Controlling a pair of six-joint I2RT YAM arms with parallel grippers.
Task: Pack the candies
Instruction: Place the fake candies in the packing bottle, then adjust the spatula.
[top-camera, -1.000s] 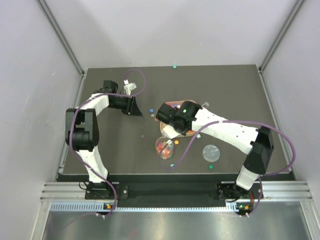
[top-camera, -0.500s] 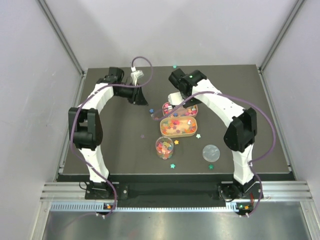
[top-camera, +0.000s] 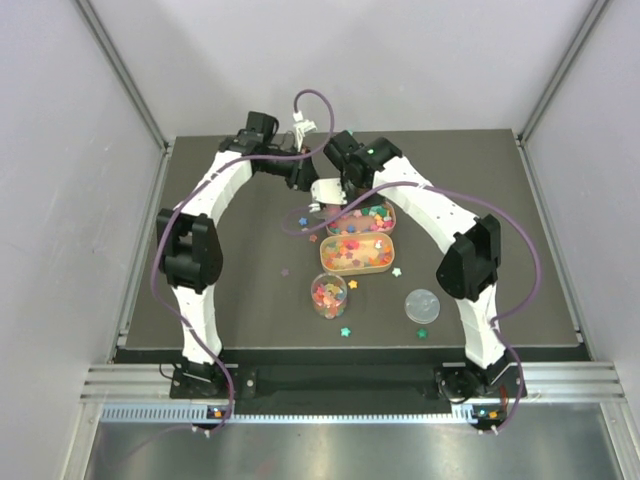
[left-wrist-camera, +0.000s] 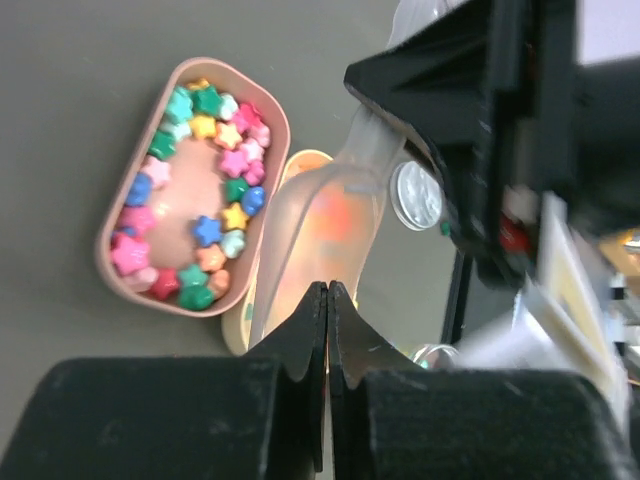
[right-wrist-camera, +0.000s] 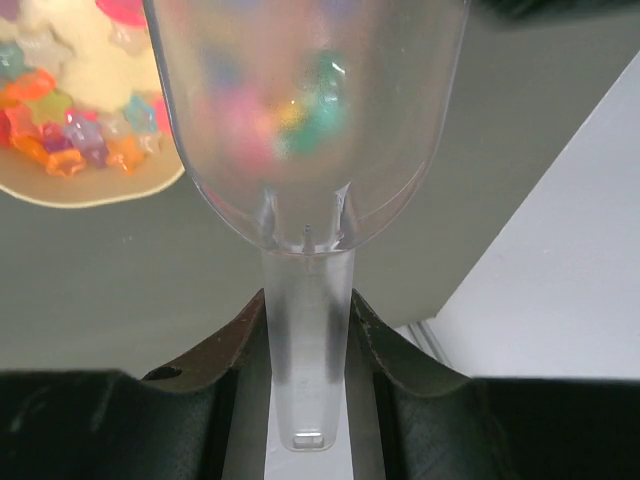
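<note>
Right wrist: right gripper (right-wrist-camera: 305, 335) clamps the scoop (right-wrist-camera: 305, 130) handle.
The left gripper (left-wrist-camera: 328, 320) is pinched shut, empty, beside it. Two trays (top-camera: 357, 268) by the scoop hold candies (top-camera: 355, 250); more sit in the jar (top-camera: 329, 294), a few strewn on the table (top-camera: 220, 290).

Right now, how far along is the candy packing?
Done: the jar holds some candies, with its lid off beside it. In hand: the right gripper grips a clear scoop by the pink tray. Left: the pink tray and yellow tray are partly full, loose stars lie scattered on the table, and the jar needs capping.
</note>
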